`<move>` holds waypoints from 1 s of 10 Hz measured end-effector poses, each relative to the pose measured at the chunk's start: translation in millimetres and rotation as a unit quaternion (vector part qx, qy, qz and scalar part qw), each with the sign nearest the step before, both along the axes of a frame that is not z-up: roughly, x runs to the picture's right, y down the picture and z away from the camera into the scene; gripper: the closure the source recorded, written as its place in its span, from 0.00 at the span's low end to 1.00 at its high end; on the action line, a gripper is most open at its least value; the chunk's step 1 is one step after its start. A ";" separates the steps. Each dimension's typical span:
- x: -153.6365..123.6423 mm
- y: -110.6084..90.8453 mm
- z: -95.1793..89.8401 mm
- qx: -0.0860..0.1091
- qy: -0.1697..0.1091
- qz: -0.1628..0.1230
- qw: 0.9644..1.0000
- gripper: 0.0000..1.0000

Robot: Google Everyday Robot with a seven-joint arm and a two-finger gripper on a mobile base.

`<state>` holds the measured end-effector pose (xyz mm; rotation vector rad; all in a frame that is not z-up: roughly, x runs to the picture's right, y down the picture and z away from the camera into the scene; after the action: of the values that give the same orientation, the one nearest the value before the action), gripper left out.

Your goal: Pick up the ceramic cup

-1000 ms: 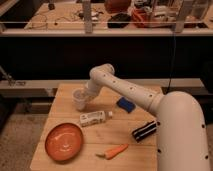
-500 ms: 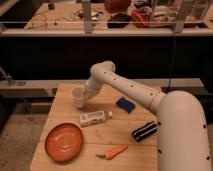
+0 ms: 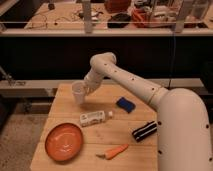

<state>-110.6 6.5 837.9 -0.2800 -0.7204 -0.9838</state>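
The ceramic cup [image 3: 78, 92] is small, plain and white, and stands upright at the far left of the wooden table [image 3: 60, 110]. My gripper [image 3: 86, 90] is at the cup's right side, at the end of the white arm that reaches in from the right. It is closed on the cup's rim and wall. The cup sits a little above the tabletop.
A white labelled bottle [image 3: 94, 118] lies on its side in the middle of the table. An orange plate [image 3: 63, 141] is at the front left and a carrot [image 3: 114, 151] at the front. A blue sponge [image 3: 125, 104] and a black object [image 3: 145, 131] are on the right.
The cup and the gripper have risen slightly together. The other objects have not moved.
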 end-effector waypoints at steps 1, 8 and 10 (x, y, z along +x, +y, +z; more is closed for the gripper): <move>-0.3 -2.0 -1.4 0.000 -0.001 -0.001 1.000 0.99; 1.0 -23.5 -17.8 -0.001 -0.003 -0.012 1.000 0.99; -0.4 -31.4 -24.5 0.000 -0.005 -0.016 1.000 0.99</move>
<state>-111.0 -24.9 813.4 -0.2870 -0.7274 -1.0159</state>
